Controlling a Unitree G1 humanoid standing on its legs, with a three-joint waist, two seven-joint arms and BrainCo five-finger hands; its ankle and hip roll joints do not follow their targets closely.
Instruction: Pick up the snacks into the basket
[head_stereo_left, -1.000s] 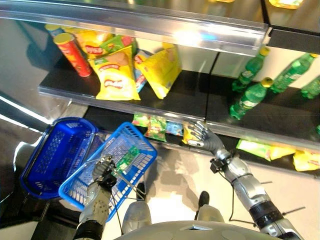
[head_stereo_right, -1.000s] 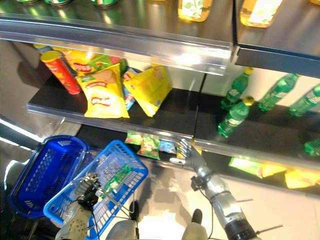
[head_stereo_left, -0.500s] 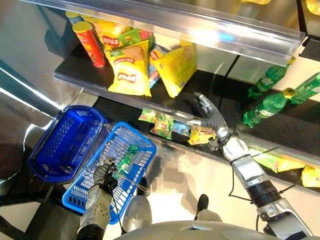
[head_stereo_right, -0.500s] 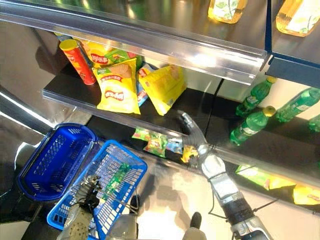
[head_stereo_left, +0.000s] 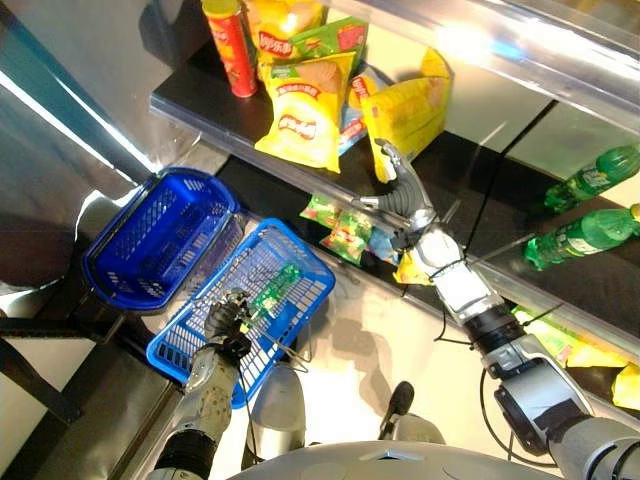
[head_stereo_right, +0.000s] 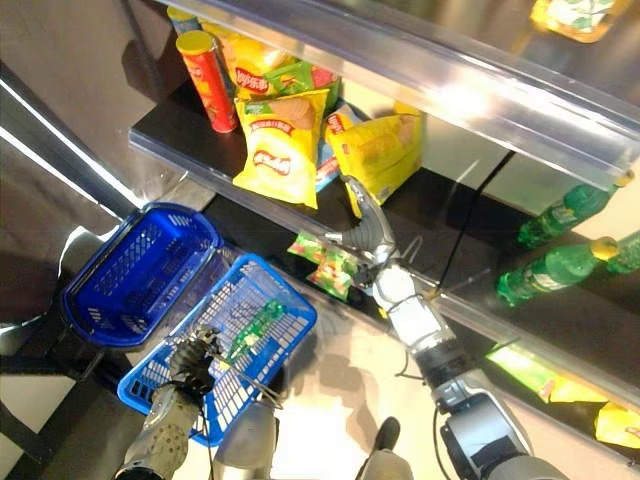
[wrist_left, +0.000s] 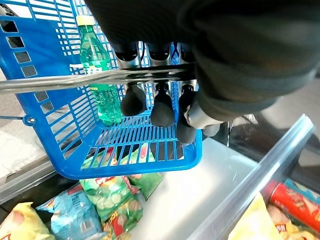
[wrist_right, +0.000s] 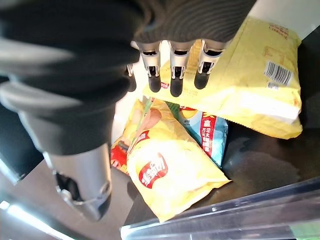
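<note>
1. Snacks: yellow crisp bags (head_stereo_right: 275, 150) lie in a heap on the dark shelf (head_stereo_right: 180, 135), near its front edge, beside an upright red tube of crisps (head_stereo_right: 207, 67); another yellow bag (head_stereo_right: 380, 155) lies just to their right.
2. Small green and blue snack packets (head_stereo_left: 345, 228) lie on the lower shelf, close to its front edge.
3. Right hand (head_stereo_left: 397, 188) reaches over the front edge of the dark shelf, fingers (wrist_right: 172, 67) straight and spread, holding nothing, poised just beside the right-hand yellow bag (wrist_right: 260, 75).
4. Left hand (head_stereo_left: 226, 322) has its fingers (wrist_left: 160, 107) curled round the metal wire handle (wrist_left: 75, 80) of a blue plastic mesh basket (head_stereo_left: 300, 310).
5. Inside that basket lies a green plastic bottle (wrist_left: 97, 80).
6. A second blue basket (head_stereo_left: 160, 240) sits just beside the first, below the shelves.
7. Green bottles (head_stereo_left: 585, 230) lie further right on the dark shelf.
</note>
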